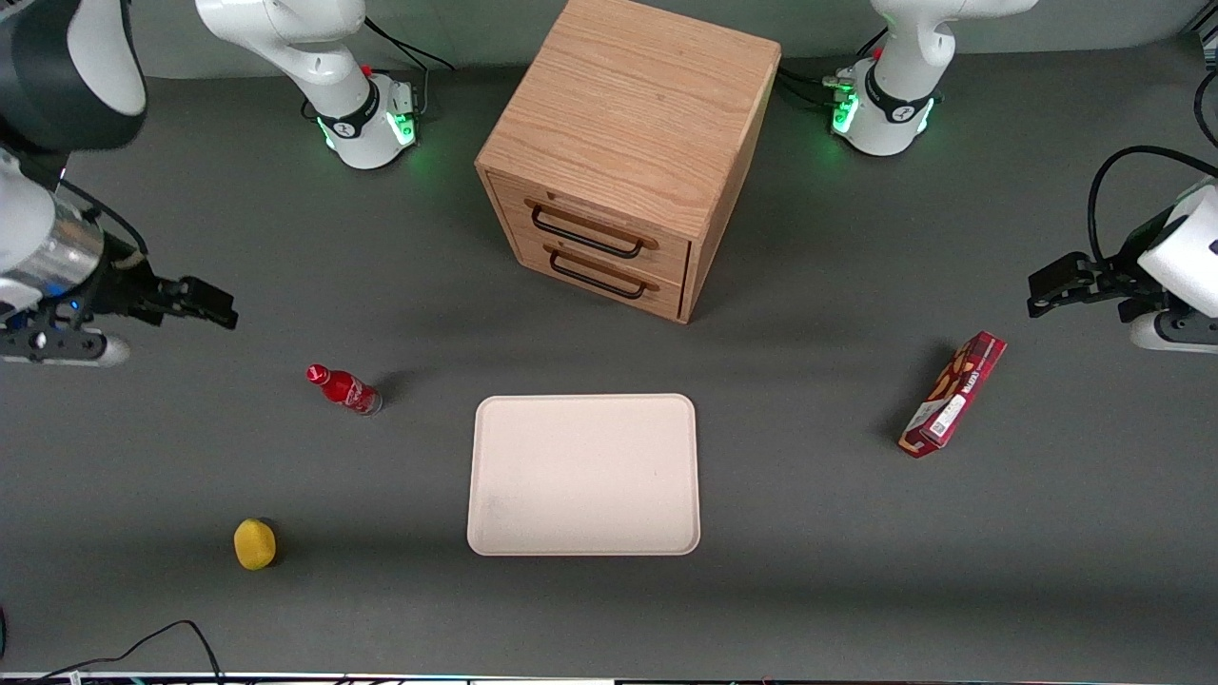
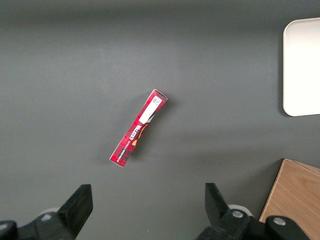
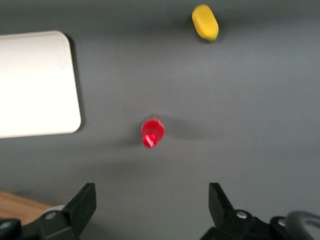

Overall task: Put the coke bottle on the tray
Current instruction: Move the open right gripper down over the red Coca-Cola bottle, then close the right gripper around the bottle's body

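The coke bottle [image 1: 343, 388], small and red with a red cap, stands upright on the grey table beside the tray, toward the working arm's end. The right wrist view looks down on the coke bottle [image 3: 151, 132]. The tray [image 1: 584, 476] is pale cream-pink, flat and empty, in the middle of the table nearer the front camera than the cabinet; it also shows in the right wrist view [image 3: 35, 82] and the left wrist view [image 2: 302, 65]. My gripper [image 1: 217, 306] hangs open and empty above the table, apart from the bottle and slightly farther from the front camera. In the right wrist view my gripper [image 3: 152, 202] has its fingers spread wide.
A wooden drawer cabinet [image 1: 628, 152] with two drawers stands farther from the front camera than the tray. A yellow rounded object [image 1: 255, 543] lies nearer the front camera than the bottle. A long red snack box [image 1: 953, 393] lies toward the parked arm's end.
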Motion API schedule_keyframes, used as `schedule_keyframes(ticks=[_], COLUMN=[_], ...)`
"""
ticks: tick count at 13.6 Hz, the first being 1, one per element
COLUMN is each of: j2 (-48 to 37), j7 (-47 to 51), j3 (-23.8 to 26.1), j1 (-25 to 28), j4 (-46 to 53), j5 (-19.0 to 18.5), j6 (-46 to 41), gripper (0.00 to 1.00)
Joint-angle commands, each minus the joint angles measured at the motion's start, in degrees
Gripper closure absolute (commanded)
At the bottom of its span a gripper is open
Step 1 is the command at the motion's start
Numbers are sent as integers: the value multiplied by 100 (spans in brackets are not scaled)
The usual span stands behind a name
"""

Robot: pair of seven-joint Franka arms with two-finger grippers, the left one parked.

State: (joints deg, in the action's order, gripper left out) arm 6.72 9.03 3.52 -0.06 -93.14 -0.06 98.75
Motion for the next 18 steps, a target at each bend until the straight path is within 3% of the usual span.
schedule_keyframes(ticks=[1,4,11,15,18], j2=[706,1060,613,358,102], j7=[-165,-165,-86,-156,-173], j3=[61,105,351,351,351], j1=[-100,-47,-29,-73,-91], j4=[200,-150,-2109,-2716,-3069], j5=[59,-126,-319,-328,-328], j6=[503,1258,2840,3185,3353], gripper=[0,0,0,0,6])
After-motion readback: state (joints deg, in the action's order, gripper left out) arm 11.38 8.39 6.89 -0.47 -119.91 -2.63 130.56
